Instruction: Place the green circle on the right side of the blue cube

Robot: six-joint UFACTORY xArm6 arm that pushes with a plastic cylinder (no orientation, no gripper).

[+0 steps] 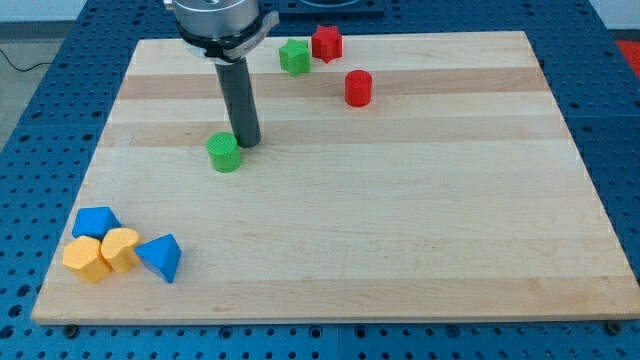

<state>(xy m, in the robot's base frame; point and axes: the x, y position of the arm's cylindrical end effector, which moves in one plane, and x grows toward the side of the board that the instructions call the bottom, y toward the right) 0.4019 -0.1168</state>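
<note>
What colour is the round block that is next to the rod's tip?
Green. The green circle sits just left of my tip, seen in the camera view.

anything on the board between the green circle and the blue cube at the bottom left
Nothing: in the camera view only bare wood lies between the green circle and the blue cube. My tip sits just on the circle's upper right, away from that stretch.

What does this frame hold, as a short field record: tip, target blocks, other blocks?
tip: my tip at the upper right edge of the green circle, touching or nearly so
blue cube: near the view's bottom left, far from the green circle
beside the cube: two yellow blocks, blue triangular block
view's top: green star-like block, red block, red cylinder
board: wooden board
</note>
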